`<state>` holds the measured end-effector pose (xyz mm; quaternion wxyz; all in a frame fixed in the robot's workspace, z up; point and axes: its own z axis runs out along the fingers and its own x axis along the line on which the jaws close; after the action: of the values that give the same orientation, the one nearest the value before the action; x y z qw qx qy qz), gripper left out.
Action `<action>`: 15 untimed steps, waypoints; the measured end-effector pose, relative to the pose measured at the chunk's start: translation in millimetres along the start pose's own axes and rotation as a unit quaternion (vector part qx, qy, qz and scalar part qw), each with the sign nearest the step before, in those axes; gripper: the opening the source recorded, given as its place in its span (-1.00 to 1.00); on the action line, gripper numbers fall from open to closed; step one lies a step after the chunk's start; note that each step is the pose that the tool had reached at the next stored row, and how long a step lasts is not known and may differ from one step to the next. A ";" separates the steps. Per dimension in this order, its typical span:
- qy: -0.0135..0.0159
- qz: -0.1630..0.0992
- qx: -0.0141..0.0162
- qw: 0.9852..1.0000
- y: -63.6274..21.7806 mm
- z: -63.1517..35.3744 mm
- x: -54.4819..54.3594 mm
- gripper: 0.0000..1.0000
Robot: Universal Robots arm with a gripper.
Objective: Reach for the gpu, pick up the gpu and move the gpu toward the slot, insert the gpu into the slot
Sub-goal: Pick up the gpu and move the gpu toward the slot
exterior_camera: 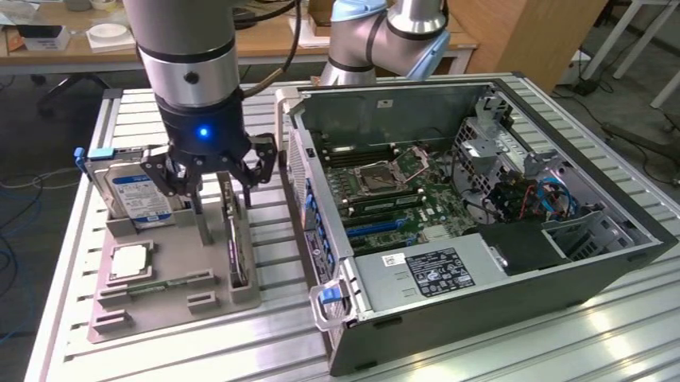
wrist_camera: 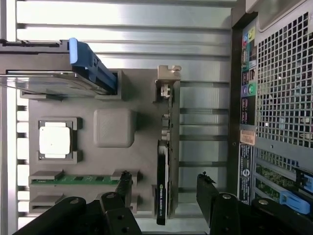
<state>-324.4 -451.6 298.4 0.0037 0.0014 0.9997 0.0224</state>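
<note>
The fingers (exterior_camera: 255, 167) hide the gpu's (exterior_camera: 238, 255) far end; the wrist view cuts off the hard drive (wrist_camera: 44, 83).

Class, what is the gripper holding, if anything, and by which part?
Nothing: the open gripper sits either side of the graphics card, which stands in its grey holder.

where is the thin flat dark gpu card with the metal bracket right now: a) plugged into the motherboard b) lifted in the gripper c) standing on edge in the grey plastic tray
c: the gpu card stands on edge in the grey plastic tray, the open gripper spread over it.
</note>
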 end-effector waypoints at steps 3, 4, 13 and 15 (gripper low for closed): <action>0.000 0.000 0.000 1.000 -0.7 5.4 0.1 0.29; 0.000 0.000 0.000 1.000 -1.0 7.2 0.1 0.29; 0.000 0.000 0.000 1.000 -3.4 23.5 0.2 0.29; 0.000 0.000 0.000 1.000 -4.1 27.2 0.2 0.29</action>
<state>-324.4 -454.5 271.0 0.0037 0.0014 0.9997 0.0225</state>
